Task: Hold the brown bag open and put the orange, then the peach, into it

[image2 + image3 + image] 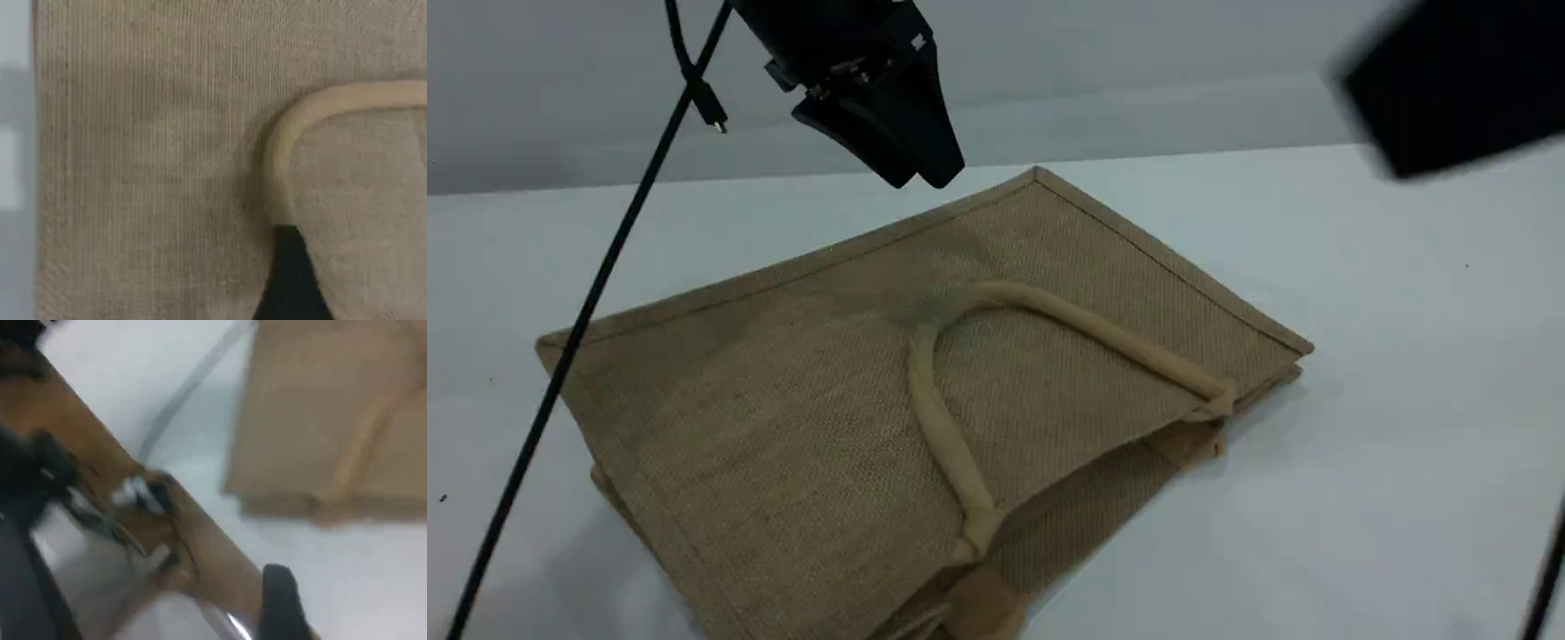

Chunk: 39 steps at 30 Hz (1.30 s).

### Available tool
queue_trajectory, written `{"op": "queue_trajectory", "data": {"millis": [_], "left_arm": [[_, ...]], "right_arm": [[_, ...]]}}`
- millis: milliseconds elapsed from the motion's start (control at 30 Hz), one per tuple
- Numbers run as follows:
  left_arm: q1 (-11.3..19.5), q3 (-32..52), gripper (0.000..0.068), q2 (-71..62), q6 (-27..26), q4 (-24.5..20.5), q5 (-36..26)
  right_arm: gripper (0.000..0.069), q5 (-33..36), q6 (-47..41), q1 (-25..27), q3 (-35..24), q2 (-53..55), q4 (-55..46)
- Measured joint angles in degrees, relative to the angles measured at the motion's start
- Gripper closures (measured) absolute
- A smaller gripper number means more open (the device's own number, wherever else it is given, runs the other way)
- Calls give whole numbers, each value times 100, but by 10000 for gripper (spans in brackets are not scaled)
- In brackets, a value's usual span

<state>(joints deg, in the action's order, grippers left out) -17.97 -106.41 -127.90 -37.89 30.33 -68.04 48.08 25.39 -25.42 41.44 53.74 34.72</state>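
The large tan-brown woven jute bag (pixel 800 427) is lying flat on its side on the pale counter (pixel 1387 373), filling most of the middle of the surface, with its mouth turned toward the counter's near edge and its closed bottom toward the far edge. One lighter beige padded loop handle (pixel 934 400) is resting folded back on the upper panel, curving from the mouth edge up across the weave and back down. A second handle's base is just peeking out below the mouth at the near edge.

The left gripper (pixel 911 173) is hanging in the air above the far part of the bag, near the counter's far edge, touching nothing. In the left wrist view one dark fingertip (pixel 290 280) is showing at the bottom edge, above the bend of the handle (pixel 293 127) and the woven panel (pixel 147 167); the second finger is out of frame, so I cannot tell how wide the fingers are standing. Nothing is showing between them.

The right gripper (pixel 1449 84) is appearing only as a blurred black block at the far right corner, well apart from the bag. Its own camera is showing one dark fingertip (pixel 283 603), a corner of the bag (pixel 320 427) and blurred brown and black shapes beside the counter; its fingers are standing closed or nearly so and holding nothing.

A black cable (pixel 578 329) is slanting across the counter's left side.
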Motion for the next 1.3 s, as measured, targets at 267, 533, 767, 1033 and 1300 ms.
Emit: {"op": "queue_trajectory", "data": {"millis": [267,533,767,1033,1300], "left_arm": [[6,0,237,500,205,-482,-202],[6,0,235,1749,1076,-1191,-219],[-82,201,235,2884,1372,-1367,-214],[-662,1764,235,4585,1308,-1391,-207],[-754,3589,235,6660,1693,-1584,-200]], "right_arm": [[268,1994,-1625,432,930,-201,-2967],[268,2204,-2335,432,938,-1181,-4106],[268,2216,-2756,432,925,-2315,-3472],[268,1914,-2882,432,70,-3654,-3405],[269,1251,-2882,432,-1170,-4667,-3472]]}}
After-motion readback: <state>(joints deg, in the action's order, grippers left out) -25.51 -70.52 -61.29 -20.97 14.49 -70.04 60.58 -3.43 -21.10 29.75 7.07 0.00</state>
